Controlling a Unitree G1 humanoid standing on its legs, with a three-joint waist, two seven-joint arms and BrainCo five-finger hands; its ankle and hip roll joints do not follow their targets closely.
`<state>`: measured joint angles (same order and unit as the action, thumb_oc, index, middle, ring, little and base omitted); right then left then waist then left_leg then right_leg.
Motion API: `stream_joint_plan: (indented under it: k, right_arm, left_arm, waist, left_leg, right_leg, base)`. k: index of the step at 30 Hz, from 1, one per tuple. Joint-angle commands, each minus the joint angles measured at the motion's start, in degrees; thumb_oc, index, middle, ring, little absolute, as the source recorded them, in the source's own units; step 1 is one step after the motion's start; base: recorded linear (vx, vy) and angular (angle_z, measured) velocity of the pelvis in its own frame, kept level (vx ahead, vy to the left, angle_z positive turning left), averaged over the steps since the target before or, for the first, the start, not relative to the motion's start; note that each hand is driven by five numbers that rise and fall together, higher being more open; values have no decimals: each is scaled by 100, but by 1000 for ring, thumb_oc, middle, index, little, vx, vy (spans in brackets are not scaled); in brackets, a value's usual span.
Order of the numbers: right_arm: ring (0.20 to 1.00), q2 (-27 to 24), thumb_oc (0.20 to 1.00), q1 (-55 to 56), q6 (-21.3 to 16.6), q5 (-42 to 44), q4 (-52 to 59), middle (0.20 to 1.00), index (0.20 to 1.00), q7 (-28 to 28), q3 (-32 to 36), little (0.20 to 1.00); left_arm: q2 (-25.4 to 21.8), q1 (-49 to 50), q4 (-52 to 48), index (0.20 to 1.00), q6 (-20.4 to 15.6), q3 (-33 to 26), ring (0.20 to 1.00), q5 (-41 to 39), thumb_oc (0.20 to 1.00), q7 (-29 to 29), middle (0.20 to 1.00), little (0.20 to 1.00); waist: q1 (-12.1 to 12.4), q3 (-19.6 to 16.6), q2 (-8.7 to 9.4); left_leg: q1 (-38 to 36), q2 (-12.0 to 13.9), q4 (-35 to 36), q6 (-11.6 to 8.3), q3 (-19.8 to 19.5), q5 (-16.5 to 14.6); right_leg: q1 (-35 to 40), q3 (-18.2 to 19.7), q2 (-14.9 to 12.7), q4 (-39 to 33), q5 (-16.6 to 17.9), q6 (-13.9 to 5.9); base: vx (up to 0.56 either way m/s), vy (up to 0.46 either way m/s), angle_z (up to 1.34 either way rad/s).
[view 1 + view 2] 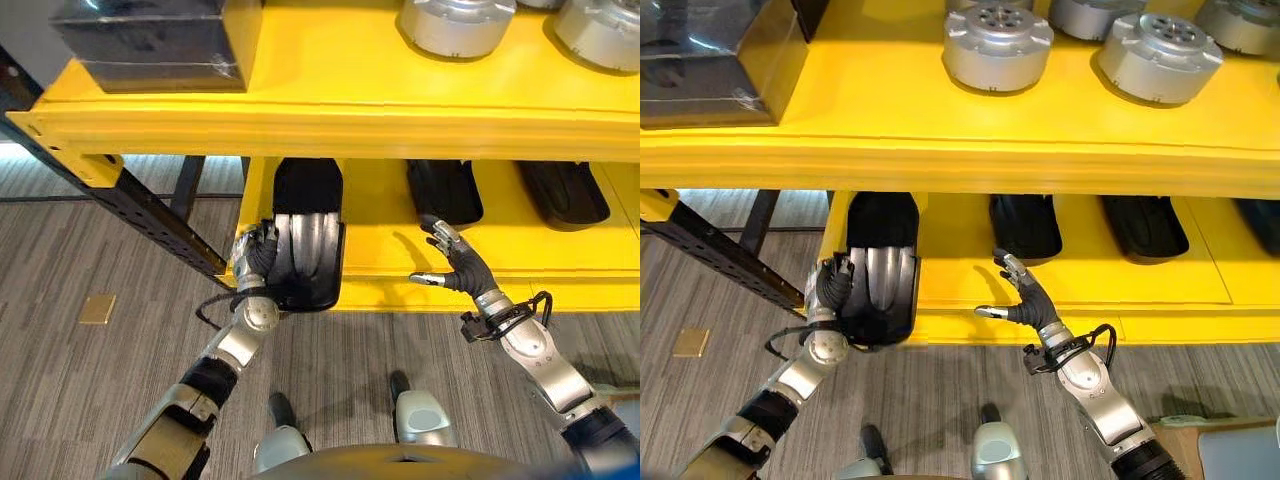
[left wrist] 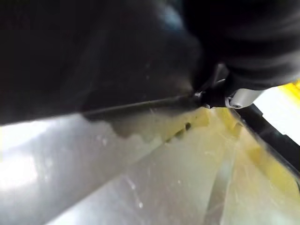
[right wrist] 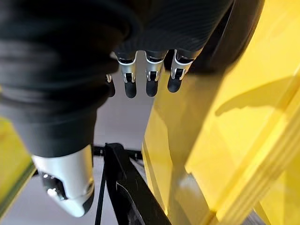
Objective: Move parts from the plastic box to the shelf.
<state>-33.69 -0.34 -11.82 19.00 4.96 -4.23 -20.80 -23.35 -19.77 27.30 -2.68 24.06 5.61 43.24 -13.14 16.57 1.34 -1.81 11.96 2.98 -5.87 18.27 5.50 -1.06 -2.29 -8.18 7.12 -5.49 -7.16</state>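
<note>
Shelves of yellow [image 1: 400, 100] show in the left eye view, where the left hand [image 1: 255, 255] is at the side of a black tray with a silver part [image 1: 308, 250] that sticks out over the front edge of the lower shelf, and its fingers are curled on it. In the right eye view the right hand [image 1: 1025, 300] is near the lower shelf's front with its fingers spread apart, holding nothing, and round silver parts [image 1: 998, 45] sit on the top shelf. Right wrist view shows the straight fingers [image 3: 151, 75] beside the yellow shelf.

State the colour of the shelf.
Yellow; the shelf shows best in the right eye view.
</note>
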Motion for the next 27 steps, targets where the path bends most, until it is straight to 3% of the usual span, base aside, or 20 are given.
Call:
stream_joint_plan:
  k: [1,8,16,27]
  right_arm:
    - [1000,78,1000,-329,-571,349,830,1000,1000,-229,439,1000]
    - [1000,-96,1000,-574,-199,365,1143,1000,1000,-87,616,1000]
    - [1000,-298,1000,-761,-97,422,1158,1000,1000,94,636,1000]
    - [1000,-329,1000,-879,43,516,1257,1000,1000,71,617,1000]
  left_arm:
    - [-153,-842,522,200,-433,-271,200,-288,200,550,200,200]
    - [-353,-1544,1064,200,-371,-435,200,-701,200,653,200,200]
    - [-635,-2375,1696,200,-207,-424,200,-964,200,679,200,200]
    - [-830,-2782,2273,200,201,-659,200,-1455,200,886,200,200]
  waist:
    - [-152,22,-1]
    - [-423,271,-90]
    - [-678,599,-33]
    - [-714,814,103]
  left_leg:
    - [319,369,-913,-40,280,-441]
    - [570,353,-1104,-59,450,-484]
    - [892,363,-1447,-142,535,-661]
    - [1176,424,-1715,-148,511,-735]
  right_leg:
    - [-470,-267,-229,509,43,-99]
    - [-851,-95,-246,713,-2,-78]
    - [-1248,28,-268,994,-138,-69]
    - [-1504,10,-228,1208,-204,-22]
  base:
    - [-59,120,-9]
    - [-33,81,-21]
    - [-17,42,-6]
    - [-11,-7,-2]
